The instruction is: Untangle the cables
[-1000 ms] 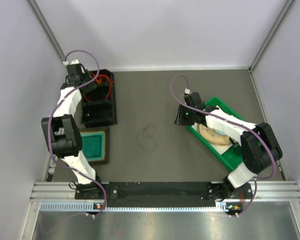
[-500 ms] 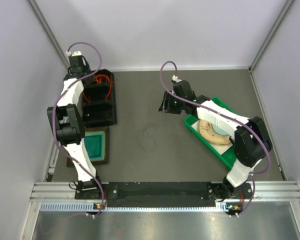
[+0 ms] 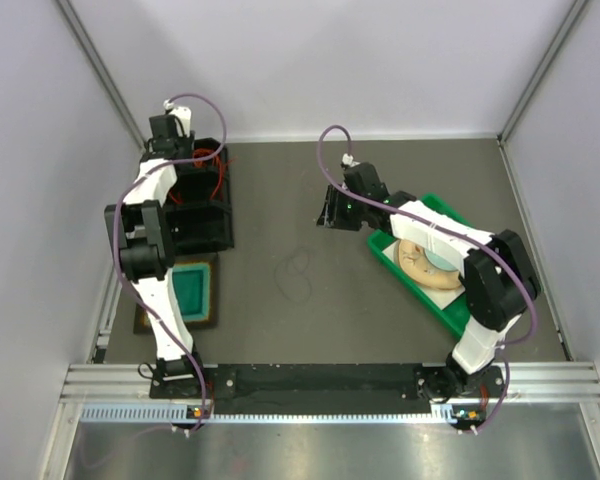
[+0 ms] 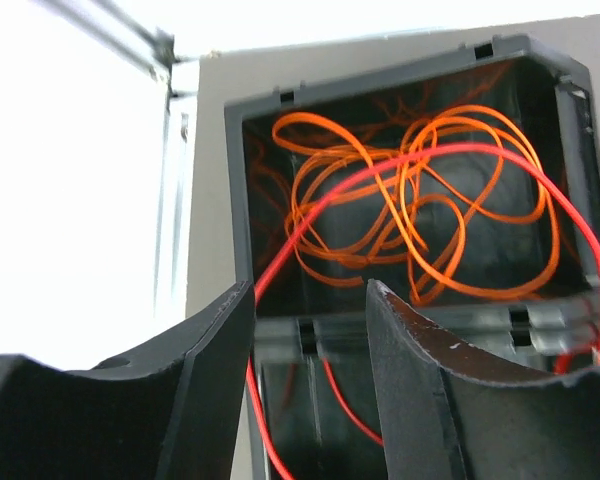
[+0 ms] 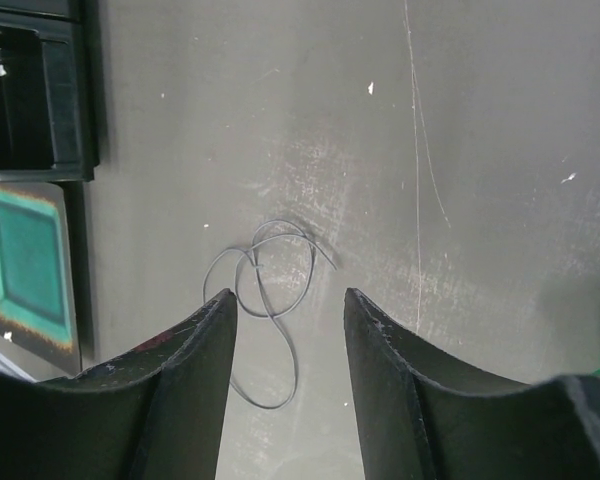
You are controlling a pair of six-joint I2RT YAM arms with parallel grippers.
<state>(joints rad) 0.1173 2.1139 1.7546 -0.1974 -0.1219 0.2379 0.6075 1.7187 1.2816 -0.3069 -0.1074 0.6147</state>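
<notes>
Orange cables (image 4: 400, 200) tangle inside a black bin (image 4: 235, 200), with a brighter red cable (image 4: 460, 148) looping across. A thin dark grey cable (image 5: 270, 310) lies on the dull, scuffed grey table (image 5: 480, 150). The tray (image 3: 442, 308) is green.

Thin dark cable (image 3: 297, 275) on table (image 3: 380, 330), orange cables (image 3: 210, 161) in black bin (image 3: 196, 232)

Left arm (image 3: 155, 185): extended from its base at the near edge toward the far left corner, elbow folded outward, forearm running away from the base, wrist at the far end. Left end effector (image 4: 308, 290): pitched forward and down, both dark fingers (image 4: 215, 370) parted with a visible gap.

Right arm (image 3: 435, 235): elbow bent at the right side, forearm reaching inward toward centre. Right end effector (image 5: 288, 295): pointed downward, fingers (image 5: 390, 370) parted, raised off the bench.
</notes>
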